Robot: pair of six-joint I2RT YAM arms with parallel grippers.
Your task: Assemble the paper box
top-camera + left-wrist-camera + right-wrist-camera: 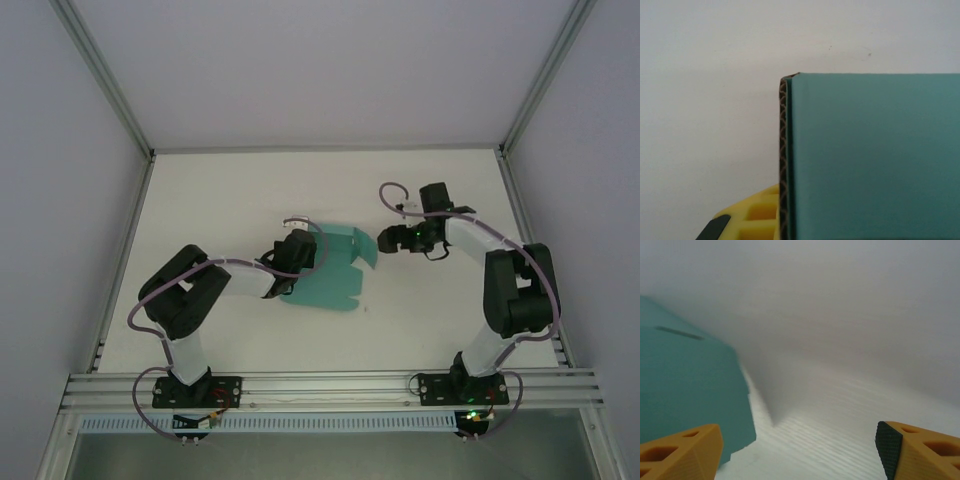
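Here, from above: teal-green paper box [325, 285] as a partly folded sheet at the middle of the white desk [220, 200], mostly flat, with one curved flap [364, 247] raised at its right end. Over the sheet's left part, left claw [297, 250], clenched on the card. In the left wrist view, green face of the paper box [870, 155] close before the lens, filling the lower right, with its brown corrugated cut edge upright just beside one yellow finger [752, 217]. Just right of the raised flap and apart from it, right claw [385, 242], released. In the right wrist view, two orange-yellow fingers [682, 450] spread wide at the lower corners, bare desk between them. At the left, green card bearing a thin dark slot [679, 333], near the left-hand finger; contact there not discernible.
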